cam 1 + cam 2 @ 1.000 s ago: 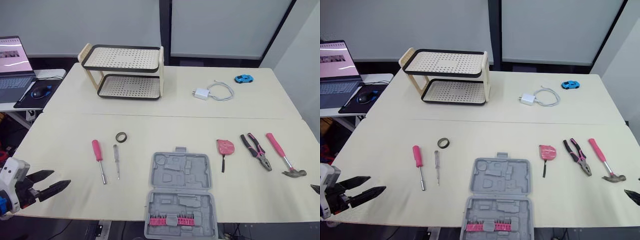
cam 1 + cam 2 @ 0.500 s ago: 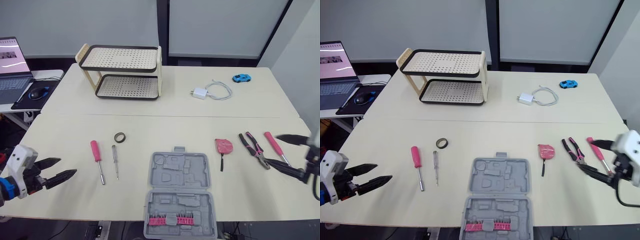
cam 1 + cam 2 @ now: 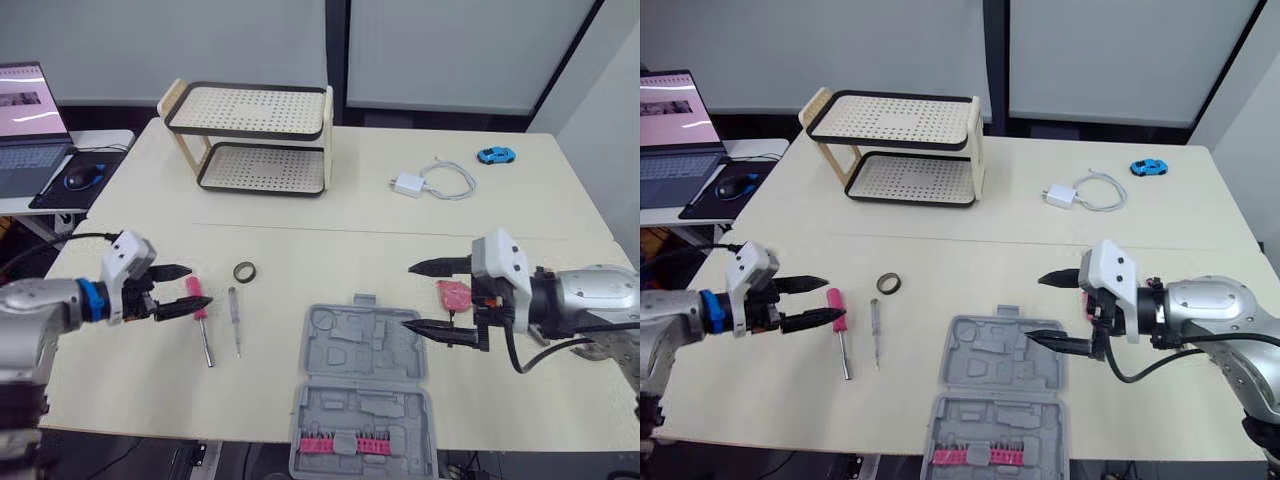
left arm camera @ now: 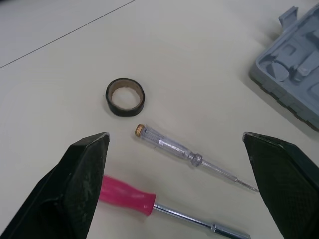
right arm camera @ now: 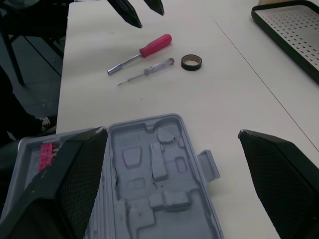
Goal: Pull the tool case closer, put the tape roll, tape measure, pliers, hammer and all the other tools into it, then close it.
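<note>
Two grippers hang open and empty above the beige table (image 3: 560, 200). The left gripper (image 3: 193, 290) has its tips near the pink-handled screwdriver (image 3: 201, 327). The right gripper (image 3: 406, 296) is over the far half of the open grey plastic tool case (image 3: 363, 390), which lies at the near edge.

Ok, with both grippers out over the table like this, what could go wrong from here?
The tool case already seems to overhang the near edge of the table; pulling it closer could tip it off. The open right gripper hangs beside the tape measure, so a sweep might knock it away. The open left gripper sits at the pink screwdriver, close to the tester screwdriver and tape roll; a sloppy grasp may scatter them.
</note>
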`<state>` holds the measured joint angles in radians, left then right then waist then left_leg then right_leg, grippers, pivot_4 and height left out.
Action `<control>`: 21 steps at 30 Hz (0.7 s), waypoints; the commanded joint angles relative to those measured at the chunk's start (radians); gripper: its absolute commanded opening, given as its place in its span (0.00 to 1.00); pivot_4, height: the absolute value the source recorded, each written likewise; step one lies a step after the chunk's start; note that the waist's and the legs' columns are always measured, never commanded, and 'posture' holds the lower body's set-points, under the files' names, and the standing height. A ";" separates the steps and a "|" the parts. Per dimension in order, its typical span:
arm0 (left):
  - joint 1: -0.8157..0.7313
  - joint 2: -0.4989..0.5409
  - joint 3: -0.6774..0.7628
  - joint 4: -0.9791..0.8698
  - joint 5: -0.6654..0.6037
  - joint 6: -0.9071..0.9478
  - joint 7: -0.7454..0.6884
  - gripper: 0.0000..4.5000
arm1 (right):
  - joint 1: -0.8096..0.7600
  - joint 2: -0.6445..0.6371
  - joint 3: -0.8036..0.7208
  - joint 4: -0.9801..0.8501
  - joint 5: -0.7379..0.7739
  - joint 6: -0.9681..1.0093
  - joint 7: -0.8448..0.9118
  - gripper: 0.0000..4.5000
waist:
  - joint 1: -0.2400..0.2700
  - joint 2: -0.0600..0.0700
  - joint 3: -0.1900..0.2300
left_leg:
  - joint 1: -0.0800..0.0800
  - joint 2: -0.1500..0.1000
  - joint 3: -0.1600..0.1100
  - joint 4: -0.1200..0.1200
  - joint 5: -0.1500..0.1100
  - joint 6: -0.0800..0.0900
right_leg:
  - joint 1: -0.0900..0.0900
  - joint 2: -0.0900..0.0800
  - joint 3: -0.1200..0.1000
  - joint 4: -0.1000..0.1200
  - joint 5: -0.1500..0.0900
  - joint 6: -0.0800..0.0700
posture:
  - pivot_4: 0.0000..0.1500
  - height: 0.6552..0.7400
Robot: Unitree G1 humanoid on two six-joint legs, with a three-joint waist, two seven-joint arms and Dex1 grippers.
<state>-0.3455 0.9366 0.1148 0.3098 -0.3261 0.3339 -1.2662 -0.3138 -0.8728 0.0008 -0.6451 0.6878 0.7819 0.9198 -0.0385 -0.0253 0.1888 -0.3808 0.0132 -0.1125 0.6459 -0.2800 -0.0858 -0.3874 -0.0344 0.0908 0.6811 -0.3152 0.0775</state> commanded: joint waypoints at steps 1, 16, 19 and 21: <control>-0.085 -0.019 -0.063 0.128 0.065 -0.095 -0.041 0.72 | -0.039 0.018 0.030 -0.024 -0.007 0.008 -0.030 1.00 | 0.000 0.000 0.000 | 0.000 0.000 0.000 0.000 0.000 0.000 | 0.000 0.000 0.000 0.000 0.000 0.000 | 1.00 0.94; -0.405 -0.196 -0.237 0.633 0.295 -0.376 -0.031 0.72 | -0.027 0.068 0.098 -0.086 -0.008 0.033 -0.117 1.00 | -0.015 0.000 0.000 | -0.002 0.000 -0.002 0.002 0.000 0.000 | -0.001 0.000 -0.002 0.001 0.000 0.000 | 1.00 0.94; -0.439 -0.219 -0.250 0.692 0.328 -0.397 -0.011 0.72 | -0.022 0.070 0.097 -0.090 -0.004 0.035 -0.126 1.00 | -0.017 0.000 0.000 | -0.002 -0.001 -0.003 0.002 0.000 0.000 | -0.001 0.000 -0.002 0.001 0.000 0.000 | 1.00 0.94; -0.453 -0.233 -0.259 0.719 0.346 -0.406 -0.005 0.72 | -0.021 0.072 0.098 -0.092 -0.003 0.037 -0.131 1.00 | -0.018 0.000 0.000 | -0.003 -0.001 -0.003 0.002 0.000 0.000 | -0.001 0.000 -0.002 0.001 0.000 0.000 | 1.00 0.94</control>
<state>-0.7774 0.7034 -0.1432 1.0120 0.0026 -0.0542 -1.2766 -0.3335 -0.8052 0.1064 -0.7029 0.6808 0.8208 0.7960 -0.0565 -0.0255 0.1886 -0.3834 0.0125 -0.1152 0.6484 -0.2797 -0.0854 -0.3882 -0.0345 0.0885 0.6821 -0.3151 0.0775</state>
